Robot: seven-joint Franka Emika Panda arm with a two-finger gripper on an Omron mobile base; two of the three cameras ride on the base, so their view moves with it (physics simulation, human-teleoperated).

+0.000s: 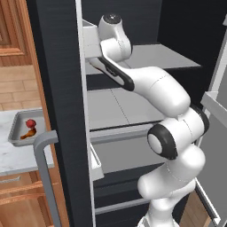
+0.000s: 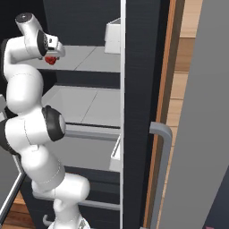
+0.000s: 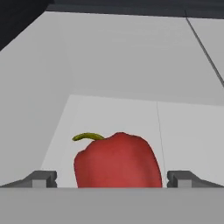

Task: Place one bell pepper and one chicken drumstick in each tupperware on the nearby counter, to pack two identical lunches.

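Glossy white rounded arm segments — dark joint rings, grey cap — perhaps a dark underside strip.

- The left base view looks forward from behind and left of the arm; the gripper reaches away from it into the fridge shelves, apparently hidden.
- The right base view faces the same shelves from behind-right, with the open door edge near.
- The hand view sits very close behind the gripper, with a bell pepper straight ahead.
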